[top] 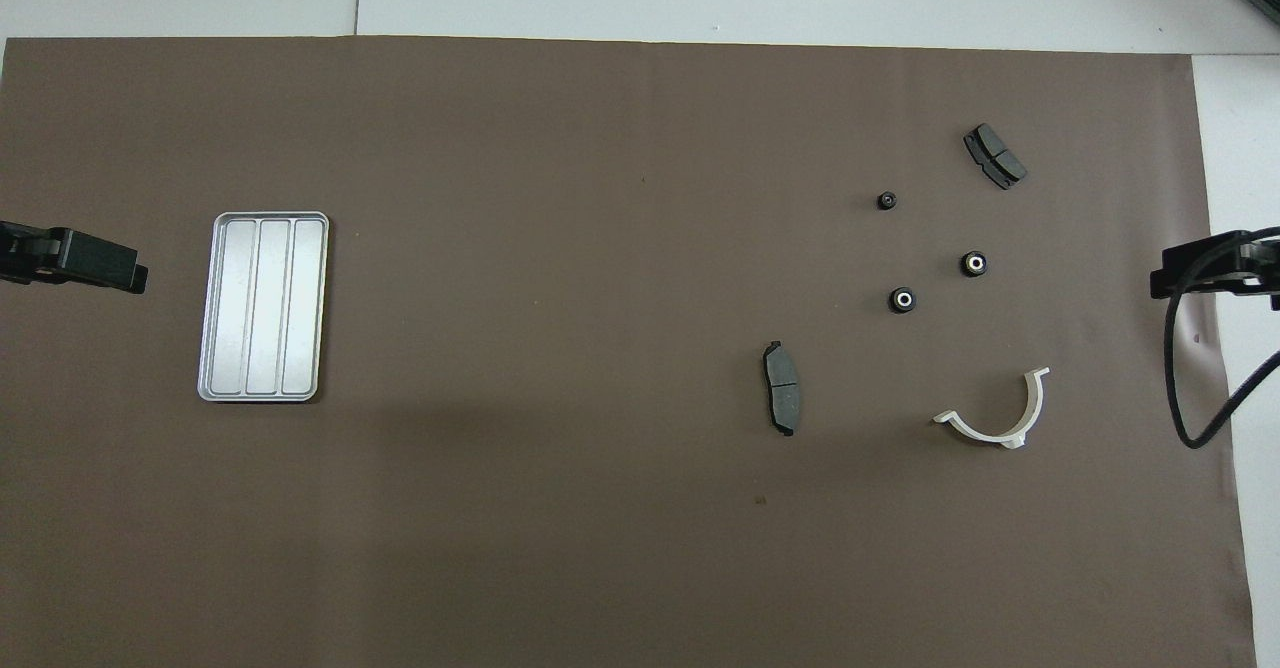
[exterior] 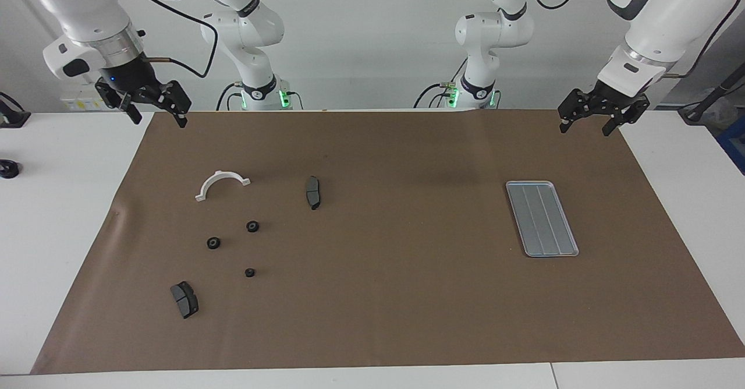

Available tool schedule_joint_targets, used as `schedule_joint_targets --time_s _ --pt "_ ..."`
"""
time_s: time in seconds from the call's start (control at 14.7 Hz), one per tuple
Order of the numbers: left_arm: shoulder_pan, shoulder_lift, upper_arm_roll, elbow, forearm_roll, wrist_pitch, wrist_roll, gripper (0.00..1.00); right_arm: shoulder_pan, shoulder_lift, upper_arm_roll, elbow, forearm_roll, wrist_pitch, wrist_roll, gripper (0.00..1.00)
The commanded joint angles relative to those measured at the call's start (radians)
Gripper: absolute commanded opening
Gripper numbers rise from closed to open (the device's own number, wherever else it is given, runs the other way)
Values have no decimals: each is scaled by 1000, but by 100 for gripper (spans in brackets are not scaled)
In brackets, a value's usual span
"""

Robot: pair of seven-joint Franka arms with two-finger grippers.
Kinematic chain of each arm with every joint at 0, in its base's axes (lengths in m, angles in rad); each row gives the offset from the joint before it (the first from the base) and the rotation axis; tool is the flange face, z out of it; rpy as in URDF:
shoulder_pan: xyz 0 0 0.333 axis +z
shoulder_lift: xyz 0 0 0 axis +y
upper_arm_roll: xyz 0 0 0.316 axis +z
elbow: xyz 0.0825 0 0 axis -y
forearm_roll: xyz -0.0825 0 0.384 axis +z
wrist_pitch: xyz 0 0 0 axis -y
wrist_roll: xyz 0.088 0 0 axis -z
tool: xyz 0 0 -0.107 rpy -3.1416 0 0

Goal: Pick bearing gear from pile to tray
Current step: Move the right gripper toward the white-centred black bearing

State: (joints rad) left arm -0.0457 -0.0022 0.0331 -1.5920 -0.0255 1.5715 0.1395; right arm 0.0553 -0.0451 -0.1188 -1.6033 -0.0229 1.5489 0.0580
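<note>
Nothing is picked yet: on the brown mat (exterior: 378,296) the empty grooved silver metal tray (exterior: 542,218) lies toward the left arm's end, well apart from the small black bearing rings (exterior: 252,226) near the right arm, so with the open left gripper (exterior: 602,112) and open right gripper (exterior: 152,102) both raised, the right one should descend on a ring.

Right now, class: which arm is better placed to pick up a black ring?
The right. Its end effector hangs at the pile's end of the table, where the three black rings lie; the left end effector waits at the tray's end.
</note>
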Motion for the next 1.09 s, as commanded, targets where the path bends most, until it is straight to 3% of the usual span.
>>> schedule_joint_targets --time_s 0.0,0.55,0.89,1.02 --pt "10 -12 -6 -13 -4 -5 -8 100 1 -24 -1 -24 -6 0 5 100" --pt "10 -12 -4 -13 -4 -5 -8 100 1 -47 -2 -81 -6 45 3 100" --pt "10 -12 -6 -13 -4 -5 -8 100 4 -19 -1 -205 -3 242 -45 100" --pt "10 -12 -4 -13 -4 -5 -8 100 1 51 -1 -211 4 333 -85 100"
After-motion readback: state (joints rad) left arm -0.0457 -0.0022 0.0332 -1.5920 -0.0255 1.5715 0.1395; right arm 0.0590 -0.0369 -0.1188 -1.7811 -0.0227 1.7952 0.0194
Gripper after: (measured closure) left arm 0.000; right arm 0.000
